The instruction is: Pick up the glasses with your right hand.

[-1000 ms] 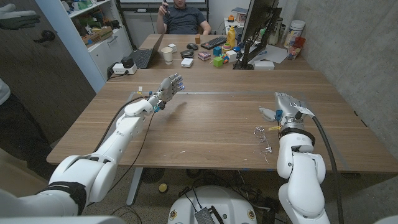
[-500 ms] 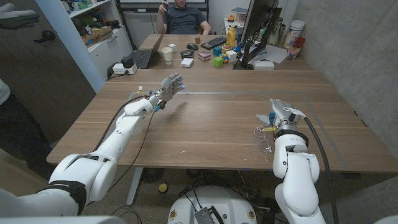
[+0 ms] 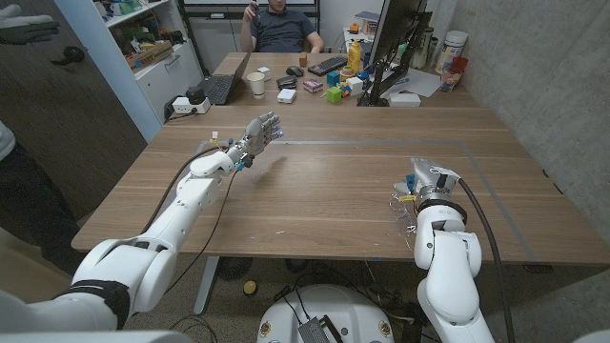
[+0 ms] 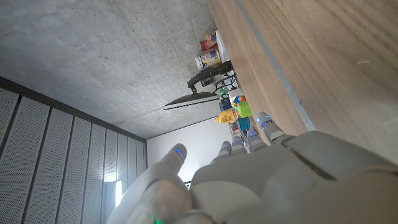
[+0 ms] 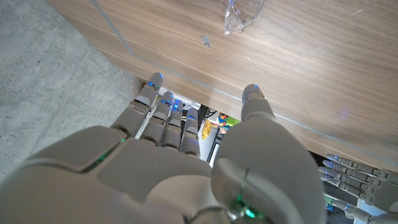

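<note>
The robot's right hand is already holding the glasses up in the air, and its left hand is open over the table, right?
Not quite. The glasses lie on the table, not held. The right hand is open beside them, as the head view shows. The left hand is open over the table.

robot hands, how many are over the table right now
2. The left robot hand is held out over the far left part of the table, holding nothing. The right robot hand hovers open at the near right, beside the glasses.

No text can be read
</note>
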You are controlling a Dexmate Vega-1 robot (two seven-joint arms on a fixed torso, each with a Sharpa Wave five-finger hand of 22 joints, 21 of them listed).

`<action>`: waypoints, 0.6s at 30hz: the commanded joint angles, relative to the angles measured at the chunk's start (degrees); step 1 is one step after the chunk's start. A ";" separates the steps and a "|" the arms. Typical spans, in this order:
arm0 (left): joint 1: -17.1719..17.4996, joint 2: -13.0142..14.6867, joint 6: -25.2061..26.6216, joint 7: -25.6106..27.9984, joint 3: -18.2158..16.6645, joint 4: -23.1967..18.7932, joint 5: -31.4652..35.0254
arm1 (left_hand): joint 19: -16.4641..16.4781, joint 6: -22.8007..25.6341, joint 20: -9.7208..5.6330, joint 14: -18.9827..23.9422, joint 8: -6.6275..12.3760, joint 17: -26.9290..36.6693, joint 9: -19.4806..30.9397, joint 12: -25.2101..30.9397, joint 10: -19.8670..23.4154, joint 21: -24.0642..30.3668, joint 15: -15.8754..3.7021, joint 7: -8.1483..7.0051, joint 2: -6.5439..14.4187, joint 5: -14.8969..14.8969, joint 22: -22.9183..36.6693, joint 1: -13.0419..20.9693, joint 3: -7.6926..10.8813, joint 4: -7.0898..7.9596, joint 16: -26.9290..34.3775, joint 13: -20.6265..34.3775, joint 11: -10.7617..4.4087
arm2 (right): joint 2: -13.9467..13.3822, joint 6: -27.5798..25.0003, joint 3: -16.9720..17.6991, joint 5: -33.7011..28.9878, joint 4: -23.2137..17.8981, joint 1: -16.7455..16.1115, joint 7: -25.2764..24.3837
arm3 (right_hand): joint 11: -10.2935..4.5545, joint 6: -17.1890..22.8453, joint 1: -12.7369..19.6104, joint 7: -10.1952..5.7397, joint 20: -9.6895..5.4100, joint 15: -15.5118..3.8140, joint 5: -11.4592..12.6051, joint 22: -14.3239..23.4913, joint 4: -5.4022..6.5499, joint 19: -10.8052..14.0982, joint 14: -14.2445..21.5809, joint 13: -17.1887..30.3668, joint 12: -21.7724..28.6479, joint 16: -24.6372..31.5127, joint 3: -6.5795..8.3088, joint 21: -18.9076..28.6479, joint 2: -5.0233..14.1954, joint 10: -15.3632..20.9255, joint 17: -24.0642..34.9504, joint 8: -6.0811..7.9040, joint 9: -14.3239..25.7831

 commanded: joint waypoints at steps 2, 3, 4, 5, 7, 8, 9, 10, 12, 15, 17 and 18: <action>0.60 0.40 0.62 0.45 0.35 -1.56 -0.14 | -9.03 -5.51 0.24 -12.62 0.29 0.31 0.12 0.00 -10.21 -0.40 0.07 0.05 7.16 0.40 0.20 -0.06 -0.40 -0.10 0.14 0.23 0.02 | 0.01 -0.94 0.30 -0.82 1.58 0.61 4.83 | -0.04 0.56 1.35 -0.07 -0.36 -3.35 0.29 0.12 0.17 0.14 0.61 0.16 0.31 0.38 -0.14 -0.47 0.09 0.47 0.32 0.08 0.18; 0.64 0.44 0.71 0.47 0.39 -1.71 -0.16 | -9.05 -5.53 0.24 -12.66 0.28 0.31 0.12 -0.02 -10.25 -0.42 0.07 0.05 7.16 0.40 0.20 -0.06 -0.40 -0.10 0.13 0.23 0.02 | 0.18 -1.14 0.26 -1.05 1.72 0.65 5.29 | -0.07 0.58 1.44 -0.05 -0.41 -3.29 0.28 0.12 0.24 0.03 0.56 0.17 0.30 0.39 -0.23 -0.52 0.08 0.47 0.36 0.07 0.18; 0.65 0.48 0.72 0.46 0.45 -1.80 -0.14 | -9.06 -5.54 0.24 -12.66 0.28 0.31 0.12 -0.01 -10.24 -0.43 0.06 0.05 7.16 0.40 0.20 -0.06 -0.41 -0.10 0.13 0.23 0.03 | 0.22 -1.14 0.32 -1.01 1.75 0.69 5.87 | -0.13 0.53 1.47 -0.11 -0.49 -3.35 0.27 0.13 0.27 -0.14 0.45 0.18 0.28 0.36 -0.28 -0.59 0.04 0.44 0.38 0.05 0.18; 0.70 0.52 0.80 0.47 0.48 -1.94 -0.17 | -9.04 -5.52 0.24 -12.67 0.29 0.31 0.12 -0.01 -10.22 -0.43 0.06 0.05 7.16 0.40 0.20 -0.06 -0.41 -0.10 0.13 0.23 0.02 | 0.24 -1.13 0.35 -1.10 1.81 0.75 6.44 | -0.10 0.52 1.47 -0.07 -0.46 -3.27 0.23 0.13 0.35 -0.11 0.40 0.19 0.27 0.36 -0.44 -0.58 -0.07 0.45 0.42 0.03 0.19; 0.80 0.58 0.90 0.52 0.53 -2.15 -0.21 | -9.04 -5.55 0.23 -12.65 0.28 0.31 0.12 -0.02 -10.25 -0.45 0.02 0.05 7.16 0.40 0.20 -0.07 -0.42 -0.10 0.13 0.23 0.07 | 0.26 -1.10 0.39 -1.14 1.95 0.83 7.43 | -0.21 0.32 1.40 -0.20 -0.63 -3.28 0.15 0.14 0.60 -0.57 0.11 0.22 0.16 0.32 -0.83 -0.76 -0.28 0.22 0.55 -0.09 0.19; 0.85 0.62 0.91 0.55 0.57 -2.25 -0.21 | -9.06 -5.55 0.24 -12.67 0.28 0.31 0.12 -0.01 -10.23 -0.47 0.05 0.04 7.16 0.41 0.20 -0.07 -0.42 -0.10 0.12 0.23 0.11 | 0.25 -1.08 0.38 -1.29 2.05 0.89 7.95 | -0.16 0.26 1.40 -0.14 -0.59 -3.21 0.14 0.14 0.71 -0.56 -0.02 0.23 0.15 0.31 -0.95 -0.75 -0.28 0.21 0.61 -0.12 0.19; 0.89 0.66 0.97 0.55 0.59 -2.34 -0.23 | -9.06 -5.56 0.24 -12.66 0.27 0.31 0.12 0.00 -10.22 -0.48 0.03 0.04 7.16 0.41 0.20 -0.07 -0.43 -0.10 0.13 0.23 0.06 | 0.29 -1.06 0.39 -1.40 2.15 0.97 8.54 | -0.19 0.23 1.41 -0.20 -0.68 -3.22 0.13 0.15 0.73 -0.68 -0.08 0.24 0.14 0.30 -1.00 -0.79 -0.30 0.19 0.63 -0.13 0.20; 0.92 0.68 1.07 0.54 0.60 -2.41 -0.29 | -9.04 -5.57 0.24 -12.69 0.27 0.31 0.12 0.00 -10.21 -0.49 0.06 0.04 7.16 0.41 0.20 -0.07 -0.43 -0.10 0.12 0.23 0.03 | 0.35 -1.08 0.38 -1.47 2.27 1.06 9.03 | -0.21 0.21 1.42 -0.22 -0.74 -3.23 0.11 0.15 0.79 -0.79 -0.16 0.25 0.13 0.29 -1.11 -0.83 -0.35 0.17 0.67 -0.15 0.20; 0.95 0.72 0.99 0.51 0.65 -2.41 -0.31 | -9.03 -5.56 0.27 -12.66 0.28 0.31 0.12 0.00 -10.21 -0.51 0.09 0.08 7.16 0.41 0.20 -0.07 -0.44 -0.10 0.13 0.23 0.15 | 0.45 -1.09 0.37 -1.62 2.47 1.23 10.04 | -0.14 0.24 1.46 -0.20 -0.79 -3.12 0.08 0.16 0.91 -1.00 -0.35 0.26 0.11 0.28 -1.32 -0.90 -0.40 0.14 0.75 -0.15 0.20; 1.02 0.76 1.01 0.47 0.66 -2.49 -0.43 | -9.01 -5.57 0.26 -12.66 0.28 0.31 0.12 -0.02 -10.26 -0.54 0.10 0.06 7.17 0.42 0.20 -0.07 -0.46 -0.10 0.13 0.23 0.05 | 0.63 -1.28 0.30 -2.01 2.76 1.45 11.09 | -0.25 0.14 1.62 -0.28 -0.87 -3.14 0.04 0.17 1.08 -1.23 -0.61 0.30 0.07 0.27 -1.64 -0.96 -0.42 0.04 0.89 -0.21 0.21; 1.09 0.83 1.02 0.37 0.67 -2.59 -0.50 | -9.02 -5.60 0.27 -12.69 0.26 0.31 0.12 0.00 -10.23 -0.55 0.08 0.04 7.17 0.42 0.20 -0.07 -0.46 -0.10 0.12 0.23 0.05 | 0.69 -1.34 0.29 -2.09 2.84 1.58 11.57 | -0.33 0.12 1.73 -0.37 -0.97 -3.24 0.03 0.18 1.14 -1.39 -0.72 0.32 0.04 0.27 -1.80 -1.00 -0.44 -0.02 0.95 -0.22 0.21; 1.14 0.87 1.02 0.34 0.68 -2.67 -0.53 | -9.01 -5.58 0.28 -12.68 0.27 0.31 0.12 0.01 -10.19 -0.56 0.11 0.06 7.17 0.42 0.20 -0.07 -0.47 -0.10 0.12 0.23 0.05 | 0.72 -1.41 0.25 -2.27 2.93 1.67 11.76 | -0.24 0.13 1.75 -0.30 -0.90 -3.16 0.03 0.18 1.19 -1.36 -0.70 0.32 0.05 0.30 -1.85 -0.98 -0.41 -0.01 0.99 -0.22 0.21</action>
